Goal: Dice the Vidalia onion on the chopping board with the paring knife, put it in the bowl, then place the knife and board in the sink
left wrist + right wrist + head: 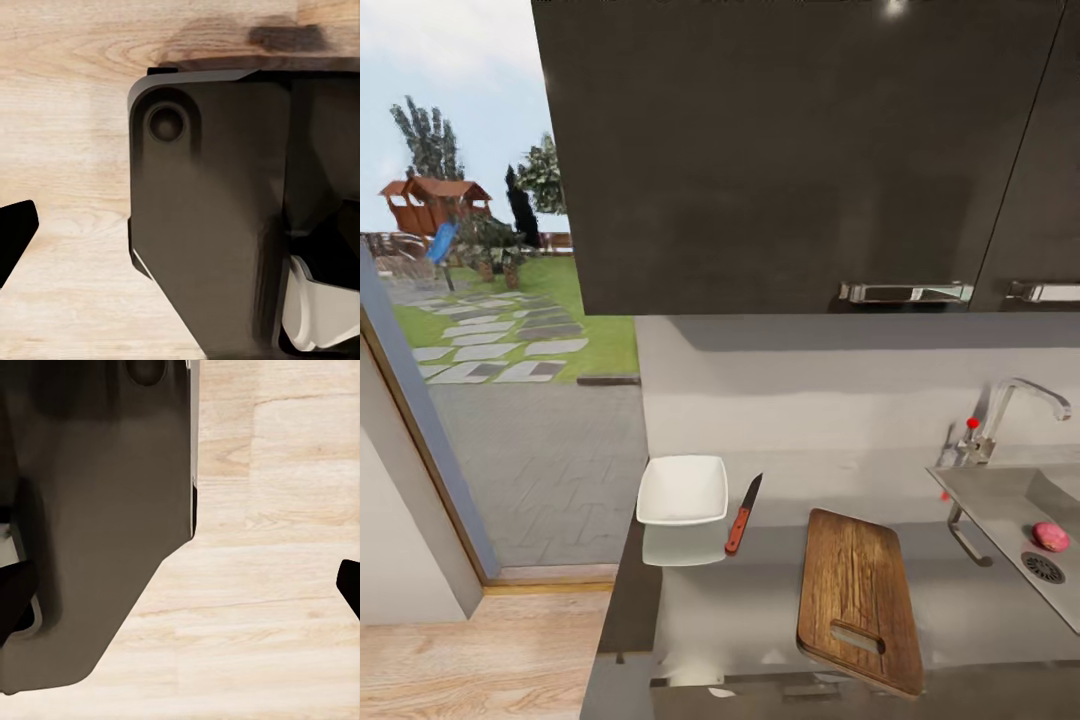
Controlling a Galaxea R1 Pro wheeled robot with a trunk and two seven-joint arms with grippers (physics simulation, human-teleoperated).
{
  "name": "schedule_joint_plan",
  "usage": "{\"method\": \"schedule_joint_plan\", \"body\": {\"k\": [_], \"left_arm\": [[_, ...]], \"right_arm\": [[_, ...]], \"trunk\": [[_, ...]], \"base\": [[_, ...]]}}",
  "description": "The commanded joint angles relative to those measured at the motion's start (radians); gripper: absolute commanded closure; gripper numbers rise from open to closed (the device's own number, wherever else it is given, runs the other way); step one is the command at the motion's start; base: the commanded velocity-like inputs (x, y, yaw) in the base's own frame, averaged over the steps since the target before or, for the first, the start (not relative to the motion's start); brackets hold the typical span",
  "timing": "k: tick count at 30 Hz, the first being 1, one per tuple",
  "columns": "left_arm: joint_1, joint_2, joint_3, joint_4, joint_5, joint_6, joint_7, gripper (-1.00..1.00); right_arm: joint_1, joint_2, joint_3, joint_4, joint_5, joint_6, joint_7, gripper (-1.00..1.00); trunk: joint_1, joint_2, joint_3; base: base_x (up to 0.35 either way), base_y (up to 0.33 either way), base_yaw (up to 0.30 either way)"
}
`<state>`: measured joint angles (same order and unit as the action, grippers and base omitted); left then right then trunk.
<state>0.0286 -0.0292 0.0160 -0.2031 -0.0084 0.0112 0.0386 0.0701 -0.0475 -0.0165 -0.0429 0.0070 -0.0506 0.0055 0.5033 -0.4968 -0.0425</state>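
Meanwhile, left hand (11, 236) and right hand (180, 592) hang over wooden floor (270, 607).

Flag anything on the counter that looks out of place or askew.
The chopping board lies slightly askew, its handle end overhanging the countertop front edge. The rest looks orderly.
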Motion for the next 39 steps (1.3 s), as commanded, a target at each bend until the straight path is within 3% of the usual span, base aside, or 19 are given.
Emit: {"method": "schedule_joint_plan", "body": {"k": [1,14,21,23,26,30,36,39], "left_arm": [[0.001,0.001,0.002,-0.002,-0.001,0.004,0.003,-1.00],[0.000,0.006,0.002,-0.002,-0.001,0.016,0.003,-1.00],[0.000,0.016,0.003,-0.005,0.000,0.016,0.003,-1.00],[0.000,0.045,0.003,-0.020,0.000,0.017,0.003,-1.00],[0.000,0.112,0.009,-0.068,0.002,0.020,-0.003,-1.00],[0.000,0.158,0.037,-0.124,0.004,0.022,-0.027,-1.00],[0.000,0.191,0.100,-0.201,0.005,0.074,-0.063,-1.00],[0.000,0.211,0.156,-0.276,0.005,0.142,-0.084,-1.00]], "right_arm": [[0.000,0.000,-0.002,-0.002,0.001,-0.002,0.001,-1.00],[0.000,0.000,-0.002,-0.002,0.001,-0.002,0.001,-1.00],[0.000,0.000,-0.002,-0.002,0.001,-0.002,0.001,-1.00],[0.000,0.000,-0.002,-0.002,0.001,-0.002,0.001,-1.00],[0.000,0.000,-0.002,-0.002,0.001,-0.002,0.001,-1.00],[0.000,0.000,-0.002,-0.002,0.001,-0.002,0.001,-1.00],[0.000,0.000,-0.002,-0.002,0.001,-0.002,0.001,-1.00],[0.000,0.000,-0.002,-0.002,0.001,-0.002,0.001,-1.00]], "trunk": [[-0.003,0.006,0.002],[-0.053,0.097,0.043],[-0.053,0.097,0.043],[-0.053,0.097,0.043],[-0.053,0.097,0.043],[-0.053,0.097,0.043],[-0.053,0.097,0.043],[-0.053,0.097,0.043]], "base": [[0.000,0.000,0.000],[0.000,0.000,0.000],[0.000,0.000,0.000],[0.000,0.000,0.000],[0.000,0.000,0.000],[0.000,0.000,0.000],[0.000,0.000,0.000],[0.000,0.000,0.000]]}}
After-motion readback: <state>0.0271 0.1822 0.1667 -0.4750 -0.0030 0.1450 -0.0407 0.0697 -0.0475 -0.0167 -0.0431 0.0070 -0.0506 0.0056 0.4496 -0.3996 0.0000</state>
